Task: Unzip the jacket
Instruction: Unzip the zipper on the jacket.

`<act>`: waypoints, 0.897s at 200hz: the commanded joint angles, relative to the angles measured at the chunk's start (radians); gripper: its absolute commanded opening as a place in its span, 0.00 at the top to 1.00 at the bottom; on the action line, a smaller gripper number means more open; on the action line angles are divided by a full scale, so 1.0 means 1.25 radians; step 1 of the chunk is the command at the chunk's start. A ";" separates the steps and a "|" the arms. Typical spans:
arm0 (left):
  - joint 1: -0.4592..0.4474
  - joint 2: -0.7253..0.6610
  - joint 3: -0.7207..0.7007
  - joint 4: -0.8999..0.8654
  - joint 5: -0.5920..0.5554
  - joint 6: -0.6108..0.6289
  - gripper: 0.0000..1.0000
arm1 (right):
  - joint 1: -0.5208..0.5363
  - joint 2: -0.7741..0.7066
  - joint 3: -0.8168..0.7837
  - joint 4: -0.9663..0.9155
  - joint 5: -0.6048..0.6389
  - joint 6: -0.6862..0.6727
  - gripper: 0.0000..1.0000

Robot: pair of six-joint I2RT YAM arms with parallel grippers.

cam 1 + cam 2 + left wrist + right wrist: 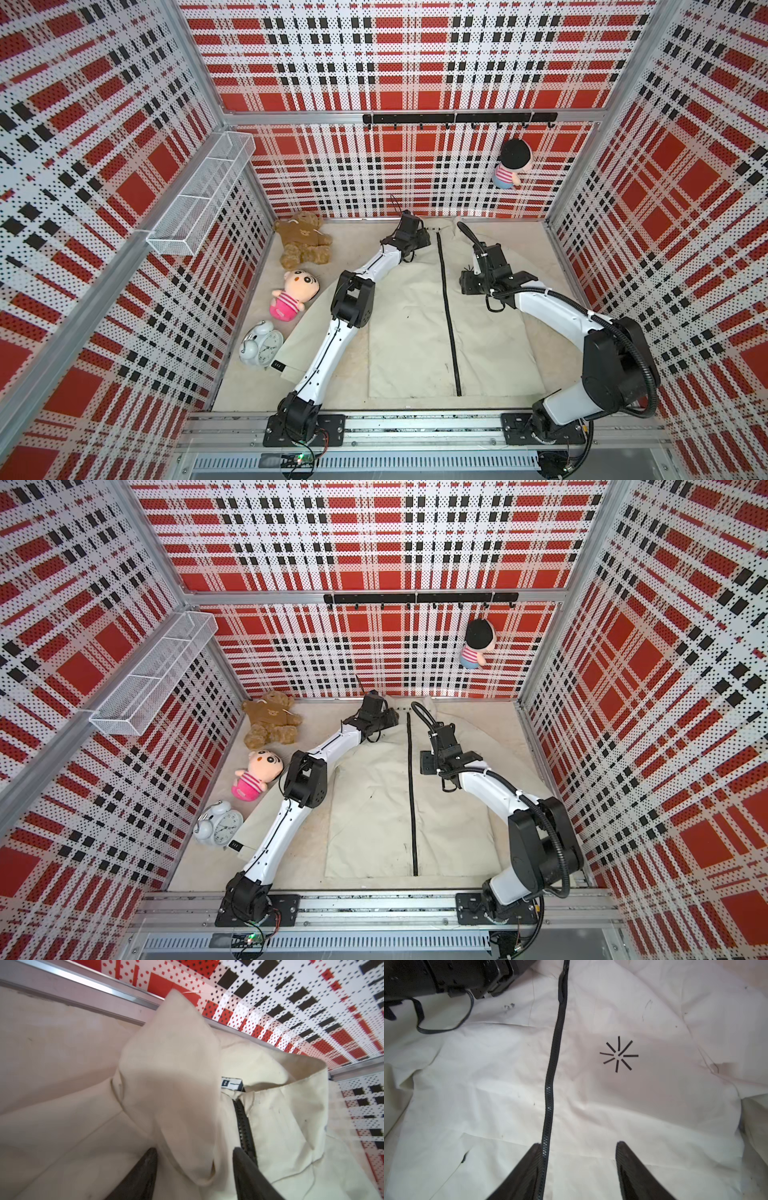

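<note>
Left wrist view: the left hand stands about half open, with an upstanding fold of the collar bunched between its fingers. I cannot tell whether they pinch it. One finger lies beside the top of the black zipper. In the right wrist view the right hand hangs moderately open over the chest, holding nothing. One fingertip sits at the zipper, and the starburst logo is just beyond. The jacket lies flat and front up on the surface, collar at the back wall, with the zipper a single black line down to the hem.
</note>
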 commanded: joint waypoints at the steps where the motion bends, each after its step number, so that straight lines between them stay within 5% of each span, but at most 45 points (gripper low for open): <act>1: -0.011 0.024 -0.015 0.011 0.009 -0.038 0.70 | -0.003 -0.039 -0.010 0.006 0.018 0.014 0.41; 28: -0.009 -0.065 -0.114 0.163 0.067 -0.059 1.00 | -0.003 -0.036 -0.015 0.032 0.041 0.015 0.42; 63: 0.001 -0.186 -0.257 0.346 0.159 -0.064 1.00 | -0.026 -0.031 -0.039 0.178 0.008 -0.004 0.42; 122: 0.030 -0.392 -0.568 0.700 0.349 -0.084 1.00 | -0.120 0.085 0.017 0.384 -0.256 -0.020 0.37; 158: 0.064 -0.451 -0.750 0.969 0.458 -0.192 1.00 | -0.162 0.168 0.017 0.560 -0.429 -0.077 0.32; 179: 0.067 -0.474 -0.795 1.001 0.502 -0.181 1.00 | -0.174 0.187 -0.022 0.692 -0.490 -0.107 0.30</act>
